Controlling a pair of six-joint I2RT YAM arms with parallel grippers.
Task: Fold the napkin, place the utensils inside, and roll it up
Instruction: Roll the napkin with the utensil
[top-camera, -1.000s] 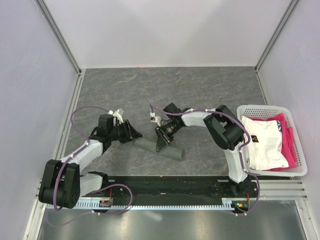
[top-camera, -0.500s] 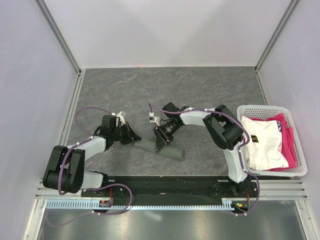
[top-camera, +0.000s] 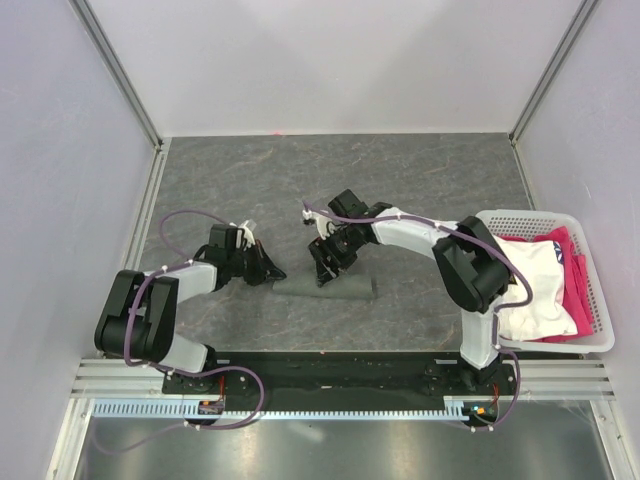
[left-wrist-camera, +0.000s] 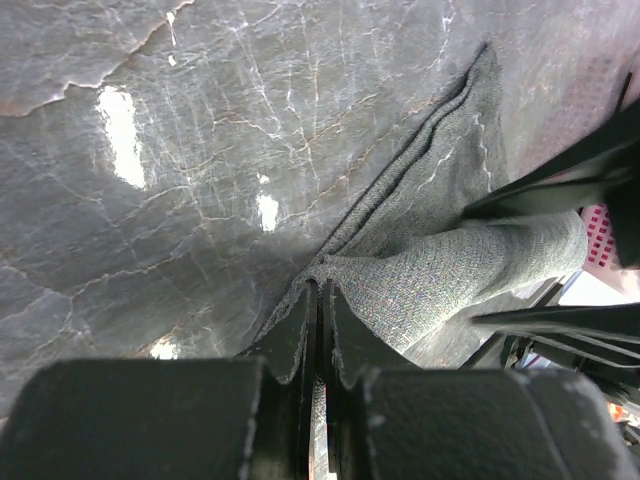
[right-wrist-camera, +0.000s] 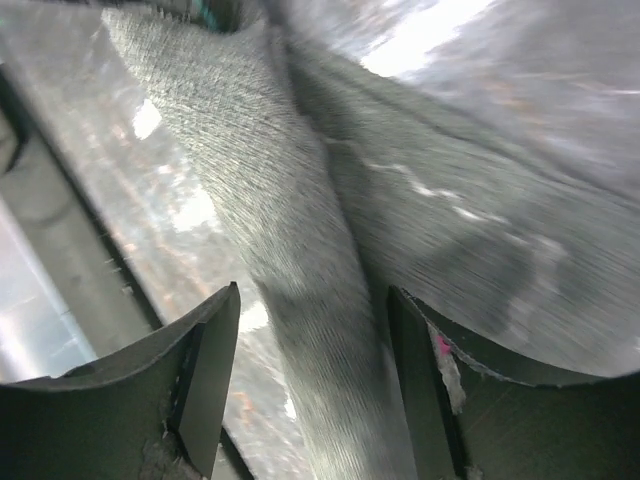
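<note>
Grey woven napkin (top-camera: 340, 289) rolled tubular, left end effector (left-wrist-camera: 320, 292) pinching its edge, right end effector (right-wrist-camera: 312, 305) open

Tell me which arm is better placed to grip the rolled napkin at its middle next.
Right. The right gripper is open and straddles the napkin near its middle; the left gripper is shut on its left end.

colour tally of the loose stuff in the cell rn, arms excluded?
Grey: 1, the rolled napkin
White: 2, the basket and the white fabric in it
Pink: 1, the pink fabric in the basket
Orange: 0 in view, no utensils showing
Total: 4
</note>
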